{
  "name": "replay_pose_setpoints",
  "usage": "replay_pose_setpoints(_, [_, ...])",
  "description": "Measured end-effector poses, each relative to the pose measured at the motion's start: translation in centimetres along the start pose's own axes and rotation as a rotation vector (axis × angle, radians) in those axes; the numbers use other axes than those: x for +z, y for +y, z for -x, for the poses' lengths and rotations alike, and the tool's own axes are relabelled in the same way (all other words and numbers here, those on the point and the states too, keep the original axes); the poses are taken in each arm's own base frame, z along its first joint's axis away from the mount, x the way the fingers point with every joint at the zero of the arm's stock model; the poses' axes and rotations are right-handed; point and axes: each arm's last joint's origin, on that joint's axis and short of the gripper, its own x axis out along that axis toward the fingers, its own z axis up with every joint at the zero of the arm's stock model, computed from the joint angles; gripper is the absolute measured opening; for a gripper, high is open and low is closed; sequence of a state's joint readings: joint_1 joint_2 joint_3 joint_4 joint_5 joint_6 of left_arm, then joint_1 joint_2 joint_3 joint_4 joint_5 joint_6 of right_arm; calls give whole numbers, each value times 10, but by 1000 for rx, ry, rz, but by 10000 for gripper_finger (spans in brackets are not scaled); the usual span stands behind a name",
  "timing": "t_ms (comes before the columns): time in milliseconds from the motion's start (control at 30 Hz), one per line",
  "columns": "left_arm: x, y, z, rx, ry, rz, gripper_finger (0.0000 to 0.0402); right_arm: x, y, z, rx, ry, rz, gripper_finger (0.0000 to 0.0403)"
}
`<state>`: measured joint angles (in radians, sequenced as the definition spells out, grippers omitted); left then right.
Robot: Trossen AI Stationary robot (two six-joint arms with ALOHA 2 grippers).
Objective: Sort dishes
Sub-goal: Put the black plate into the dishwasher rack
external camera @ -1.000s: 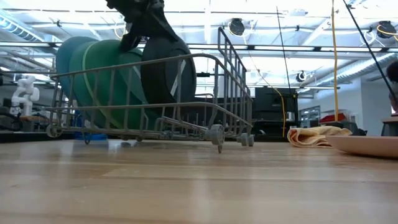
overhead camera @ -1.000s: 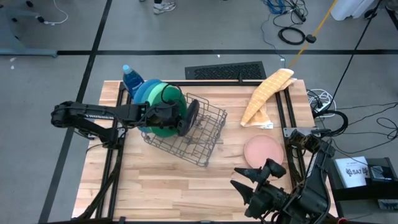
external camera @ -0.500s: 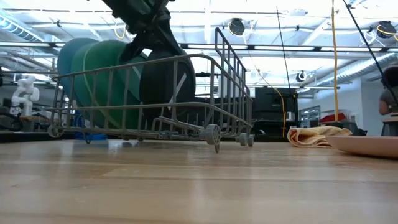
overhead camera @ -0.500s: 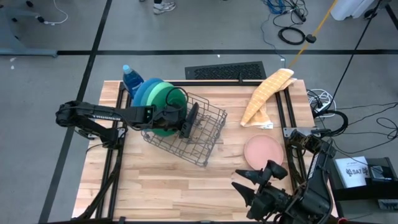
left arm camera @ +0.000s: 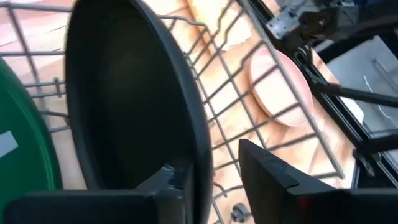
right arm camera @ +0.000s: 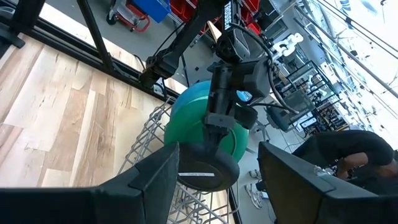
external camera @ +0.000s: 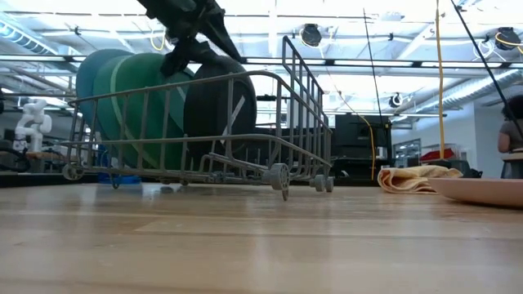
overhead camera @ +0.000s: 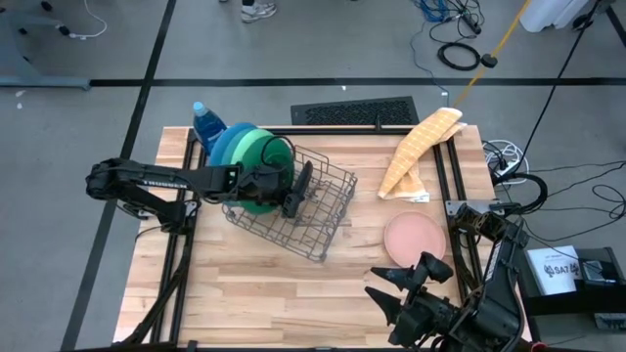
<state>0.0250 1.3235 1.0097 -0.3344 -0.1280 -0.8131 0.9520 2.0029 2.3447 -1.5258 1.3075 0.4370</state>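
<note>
Pale wooden planks make up the tabletop (overhead camera: 264, 274), set on a grey floor crossed by dark tape lines. Nearest the front edge, at about 5 o'clock, the right claw (overhead camera: 399, 288) waits with its fingers about half open and nothing between them. Just beyond it, at 3 o'clock, the pink plate (overhead camera: 414, 236) lies flat on the wood. A tan cloth (overhead camera: 419, 147) sits farther back, toward 1 o'clock.

Left of centre stands the grey wire rack (overhead camera: 308, 210). The black plate (external camera: 219, 110) stands on edge inside it, and the left claw (overhead camera: 293, 188) is at that plate's top rim. In the left wrist view one finger (left arm camera: 273, 180) stands clear of the rim with a gap showing, so the grip looks let go, jaws partly apart.

Behind the black plate, toward 10 o'clock, the dark green plate (overhead camera: 256, 203), light green plate (overhead camera: 266, 149) and blue plate (overhead camera: 230, 142) stand upright in a row. A blue bottle (overhead camera: 204, 121) stands at 11 o'clock.
</note>
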Motion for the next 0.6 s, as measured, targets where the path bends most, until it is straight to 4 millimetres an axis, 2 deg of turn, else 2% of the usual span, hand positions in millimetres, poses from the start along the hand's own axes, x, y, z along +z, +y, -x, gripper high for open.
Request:
replay_pose_setpoints(300, [12, -9, 24, -79, -50, -58, 188, 0, 0, 0, 0, 0, -2, 212])
replay_pose_setpoints(600, [8, -2, 28, 19, -37, -94, 191, 0, 0, 0, -1, 0, -2, 212])
